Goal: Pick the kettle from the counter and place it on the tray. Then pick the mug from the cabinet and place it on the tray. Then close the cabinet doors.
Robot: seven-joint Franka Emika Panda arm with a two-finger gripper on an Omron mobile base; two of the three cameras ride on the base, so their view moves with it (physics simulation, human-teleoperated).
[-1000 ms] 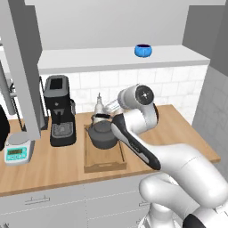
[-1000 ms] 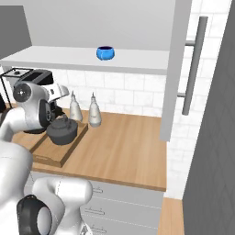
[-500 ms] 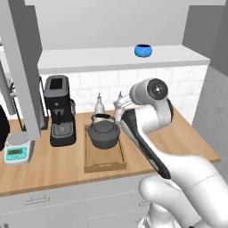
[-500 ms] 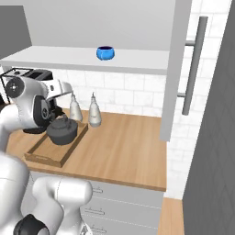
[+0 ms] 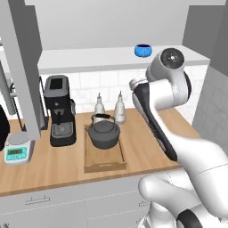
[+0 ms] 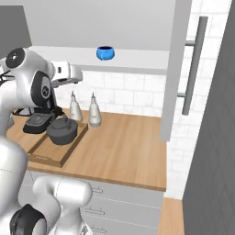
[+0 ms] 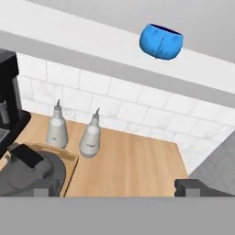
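The dark grey kettle stands upright on the wooden tray on the counter; the right base view shows the kettle and the tray too. The blue mug sits on the pale shelf of the open cabinet, and I see the mug high in the hand view. My gripper is open and empty, lifted well above the counter, right of the kettle and below the mug. The cabinet doors stand open.
A black coffee machine stands left of the tray. Two white bottles stand at the tiled wall behind it. A small scale lies at the far left. The left door panel hangs out over the counter.
My hand has risen from just above the kettle's handle to near shelf height. The kettle has stayed on the tray.
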